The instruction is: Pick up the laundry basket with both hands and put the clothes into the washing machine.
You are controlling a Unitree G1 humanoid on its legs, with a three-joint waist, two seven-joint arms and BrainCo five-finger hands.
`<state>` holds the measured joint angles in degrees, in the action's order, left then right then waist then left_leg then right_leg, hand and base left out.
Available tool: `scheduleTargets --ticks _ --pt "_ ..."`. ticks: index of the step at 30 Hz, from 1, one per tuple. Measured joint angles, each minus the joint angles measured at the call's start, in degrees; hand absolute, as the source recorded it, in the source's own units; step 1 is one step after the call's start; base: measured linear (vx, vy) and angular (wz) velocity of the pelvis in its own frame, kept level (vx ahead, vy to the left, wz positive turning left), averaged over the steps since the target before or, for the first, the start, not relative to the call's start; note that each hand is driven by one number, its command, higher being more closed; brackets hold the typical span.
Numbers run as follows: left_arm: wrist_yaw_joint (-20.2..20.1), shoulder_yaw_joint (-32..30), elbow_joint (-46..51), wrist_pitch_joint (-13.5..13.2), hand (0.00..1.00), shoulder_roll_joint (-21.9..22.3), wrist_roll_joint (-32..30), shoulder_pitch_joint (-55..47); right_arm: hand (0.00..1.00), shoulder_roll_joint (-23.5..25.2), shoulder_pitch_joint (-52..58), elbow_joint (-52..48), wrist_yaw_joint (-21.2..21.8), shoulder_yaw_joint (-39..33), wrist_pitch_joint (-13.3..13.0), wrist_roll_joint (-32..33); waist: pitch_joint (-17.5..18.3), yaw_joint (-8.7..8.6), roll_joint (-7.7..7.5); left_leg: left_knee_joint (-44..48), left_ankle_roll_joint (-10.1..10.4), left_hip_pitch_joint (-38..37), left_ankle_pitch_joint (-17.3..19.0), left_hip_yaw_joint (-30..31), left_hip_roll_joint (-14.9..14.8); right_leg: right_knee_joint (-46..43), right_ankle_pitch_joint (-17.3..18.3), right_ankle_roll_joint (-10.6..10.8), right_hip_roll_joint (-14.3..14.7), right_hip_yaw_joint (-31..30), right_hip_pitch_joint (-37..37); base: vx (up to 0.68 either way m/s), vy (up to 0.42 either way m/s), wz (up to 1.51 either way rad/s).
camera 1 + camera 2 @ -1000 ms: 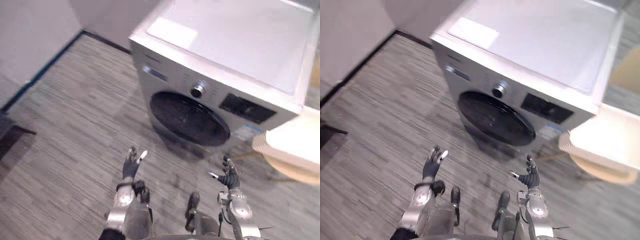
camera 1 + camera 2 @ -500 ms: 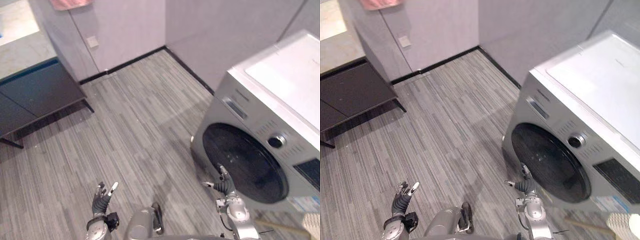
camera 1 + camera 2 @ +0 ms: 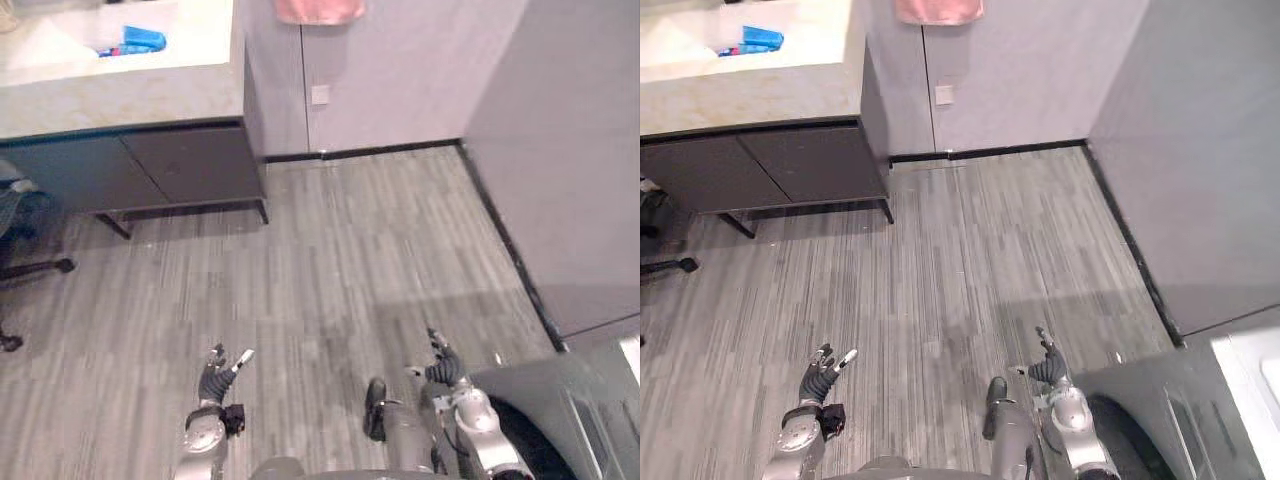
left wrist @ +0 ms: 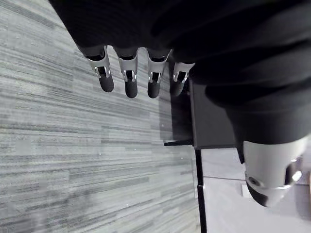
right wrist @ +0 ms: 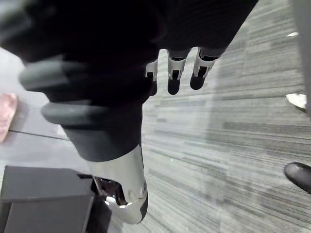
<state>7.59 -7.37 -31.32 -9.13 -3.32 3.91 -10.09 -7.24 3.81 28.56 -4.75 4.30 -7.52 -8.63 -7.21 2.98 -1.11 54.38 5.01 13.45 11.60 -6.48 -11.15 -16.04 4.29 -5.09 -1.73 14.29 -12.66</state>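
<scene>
Head view: my left hand (image 3: 218,366) and right hand (image 3: 440,366) hung over bare floor (image 3: 330,250), fingers loosely spread, each empty. The washing machine (image 3: 560,410) stood just beside the right hand. No basket was in sight; I judged that locating it should precede any reach.

the floor (image 3: 330,250) is grey, striped with thin planks. far left, a dark grey cabinet (image 3: 150,170) carries a pale cream marbled top (image 3: 130,80) with a bright blue item (image 3: 140,40) on it. a pink cloth (image 3: 318,10) hangs on the pale grey wall (image 3: 400,70), above a black skirting (image 3: 370,153). near right, the washer (image 3: 590,410) is silver-grey.
</scene>
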Motion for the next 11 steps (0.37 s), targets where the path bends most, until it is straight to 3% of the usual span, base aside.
scheduleTargets --ticks 1,3,5,6,7,8,9,11 --pt "0.0 0.1 0.7 0.0 0.0 0.2 0.0 0.1 0.0 0.2 0.0 -1.1 0.0 0.0 -0.2 0.0 0.0 0.23 -0.76 -2.1 -1.2 2.0 0.8 -2.5 -0.7 1.9 0.0 0.0 -0.3 -0.1 2.2 0.36 -0.149 -0.07" --pt "0.0 0.2 1.5 0.0 0.0 0.4 0.0 0.1 0.0 -0.1 -0.1 -1.1 -0.1 -0.5 -0.5 0.0 0.0 0.8 -0.97 -10.4 -1.8 3.3 1.1 -4.3 -1.0 4.7 0.0 0.0 -0.6 0.0 4.7 0.28 -0.072 -0.13" --pt "0.0 0.2 1.3 0.0 0.0 0.4 -0.1 0.5 0.0 -0.1 -0.1 -0.4 -0.2 -1.8 -0.5 -0.2 -0.1 0.82 -0.72 -22.6 -0.9 3.5 0.5 -4.4 -0.6 6.3 0.1 0.5 -0.9 0.9 6.5 0.23 0.019 0.02" --pt "0.0 0.2 1.2 0.0 0.0 0.4 -0.1 0.9 0.0 -0.1 0.2 0.3 -0.2 -2.7 -0.5 -0.5 -0.1 0.7 -0.72 -29.2 0.5 3.0 -0.9 -4.1 0.1 6.4 0.5 1.3 -1.2 1.5 7.1 0.18 0.088 0.24" --pt "0.0 0.2 0.9 0.0 0.0 0.4 -0.1 1.3 0.0 -0.7 0.3 1.9 -0.4 -3.7 -0.5 -0.5 0.1 0.68 -0.15 -37.2 1.5 1.9 -5.8 -3.1 1.0 6.4 1.1 2.4 -0.9 1.8 8.0 0.21 0.147 0.18" --pt "0.0 0.2 0.7 0.0 0.0 0.5 -0.2 1.1 0.0 -1.7 0.4 2.6 -0.4 -3.8 -0.4 -0.6 0.5 0.79 1.15 -40.9 1.2 1.1 -13.3 -1.4 1.0 6.7 1.8 3.5 0.1 1.7 8.8 0.18 0.162 0.04" --pt "0.0 0.1 -0.1 0.0 0.0 0.0 -0.2 1.1 0.0 -1.7 0.1 4.0 -0.5 -4.0 -0.2 -0.7 0.6 0.9 1.36 -42.4 -0.8 -0.1 -12.9 -1.2 1.1 6.7 2.2 4.1 0.2 1.3 9.5 0.17 0.197 0.01" --pt "-0.1 0.1 -0.9 0.1 0.0 -1.6 -0.2 1.0 0.0 -1.4 0.3 4.4 -0.5 -4.0 0.0 -1.0 1.1 0.67 -0.27 -47.0 -1.4 -2.5 -14.1 -1.9 3.2 6.9 2.3 5.4 -1.8 0.8 9.5 0.1 0.13 0.03"
